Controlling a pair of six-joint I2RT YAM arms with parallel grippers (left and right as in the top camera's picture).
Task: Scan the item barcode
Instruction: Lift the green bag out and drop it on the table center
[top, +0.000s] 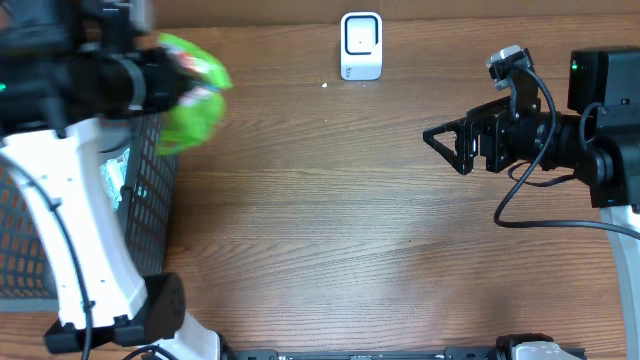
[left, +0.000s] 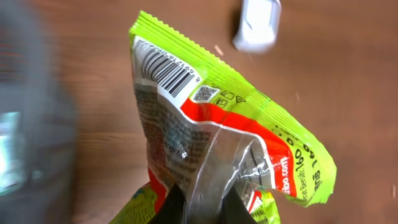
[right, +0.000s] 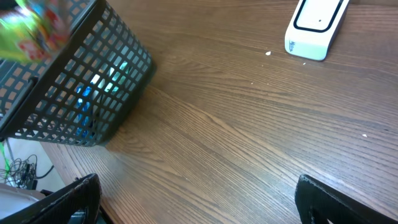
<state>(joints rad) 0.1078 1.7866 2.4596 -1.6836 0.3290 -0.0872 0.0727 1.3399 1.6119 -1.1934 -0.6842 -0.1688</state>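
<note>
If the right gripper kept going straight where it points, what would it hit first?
Probably nothing soon: bare wooden table lies ahead of the right gripper. Far across, roughly in line: the green snack bag, height unclear.

Crumpled lime-green snack bag (left: 230, 143) aloft, barcode (left: 163, 71) visible, white scanner (top: 361, 45) well apart.

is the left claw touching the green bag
Touching. The left wrist view shows the left claw shut on the bag, with its dark fingers pinching the bag's lower end from both sides.
</note>
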